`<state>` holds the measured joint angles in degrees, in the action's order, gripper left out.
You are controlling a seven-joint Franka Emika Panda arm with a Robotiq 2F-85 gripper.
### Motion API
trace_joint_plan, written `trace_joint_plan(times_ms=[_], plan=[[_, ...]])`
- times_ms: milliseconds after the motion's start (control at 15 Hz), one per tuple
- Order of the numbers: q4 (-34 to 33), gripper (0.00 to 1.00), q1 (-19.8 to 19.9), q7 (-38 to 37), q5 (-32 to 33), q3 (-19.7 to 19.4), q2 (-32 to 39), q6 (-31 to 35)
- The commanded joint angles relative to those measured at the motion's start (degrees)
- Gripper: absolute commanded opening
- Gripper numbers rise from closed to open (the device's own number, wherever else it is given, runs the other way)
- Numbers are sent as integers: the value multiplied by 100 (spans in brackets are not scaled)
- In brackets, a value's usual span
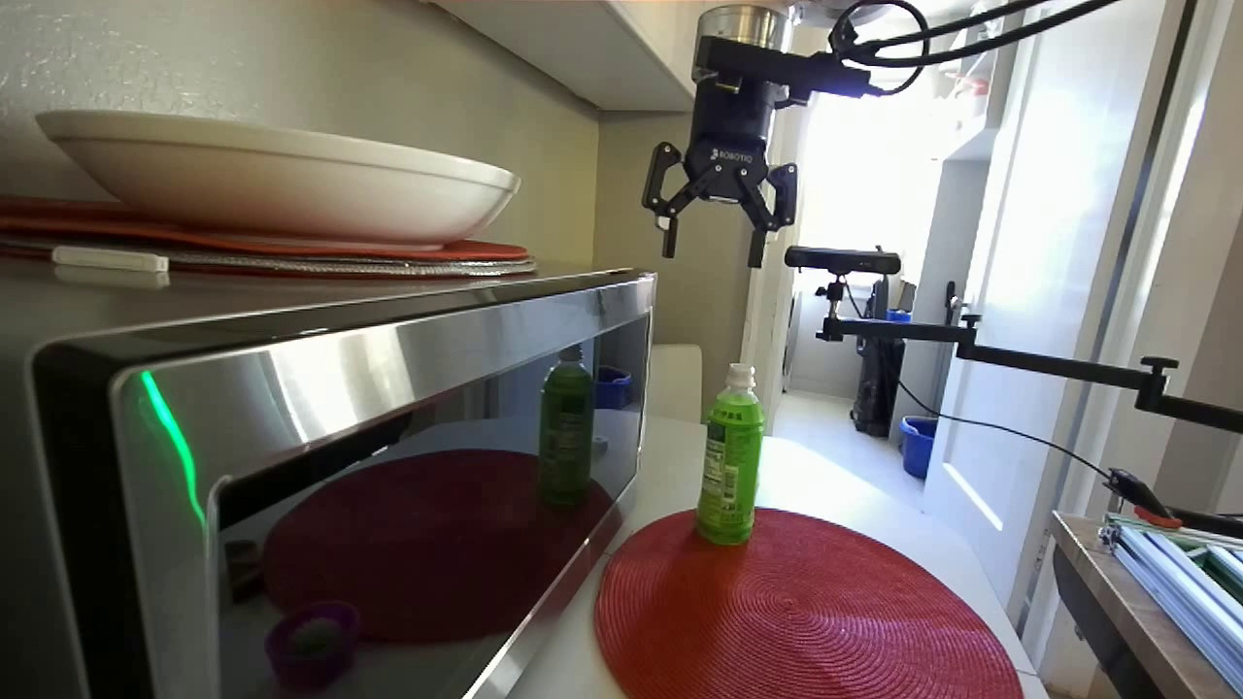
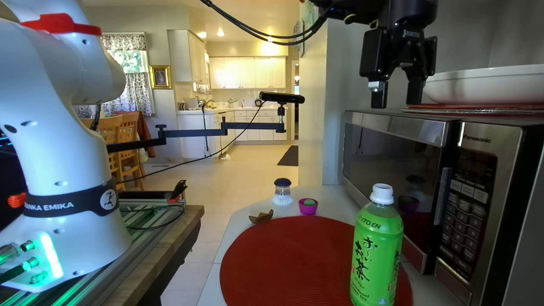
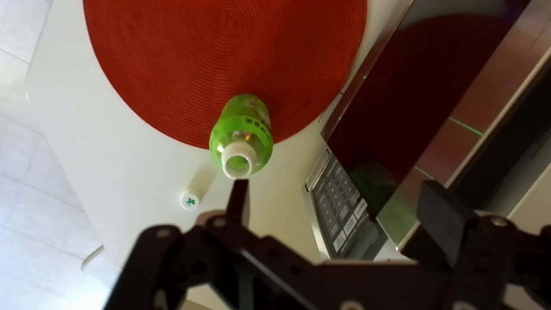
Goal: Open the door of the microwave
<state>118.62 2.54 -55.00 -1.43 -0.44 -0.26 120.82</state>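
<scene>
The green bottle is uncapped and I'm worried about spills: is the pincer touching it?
Apart. In an exterior view, the pincer hangs above the green bottle, with the beige wall plainly showing between them.

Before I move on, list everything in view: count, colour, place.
table: one, white, under microwave
microwave: one, silver and black, on table
door: one, silver and dark, closed on microwave
stacked mats: several, red and silver, on microwave
bowl: one, white, atop stacked mats
bar: one, white, on microwave
round mat: one, red, on table
bottle: one, green, upright on round mat
cap: one, white, near bottle
brush: one, dark and white, on table
pot: one, magenta, near brush
unidentified piece: one, brown, by round mat
camera: one per exterior view, black, on bracket
bench: one, brown, opposite microwave
cupboards: several, white, in background
other background items: not counted
robot arm: one, white, mounted over bench
gripper: one, black, open above table
</scene>
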Motion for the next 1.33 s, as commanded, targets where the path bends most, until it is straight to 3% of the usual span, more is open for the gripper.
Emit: trace_joint_plan(times_ms=[0, 400, 1267], plan=[[-13, 100, -39, -4, 0, -38, 1, -23], [-141, 100, -61, -349, -64, -22, 114, 3], [-560, 100, -203, -2397, 394, -76, 609, 297]])
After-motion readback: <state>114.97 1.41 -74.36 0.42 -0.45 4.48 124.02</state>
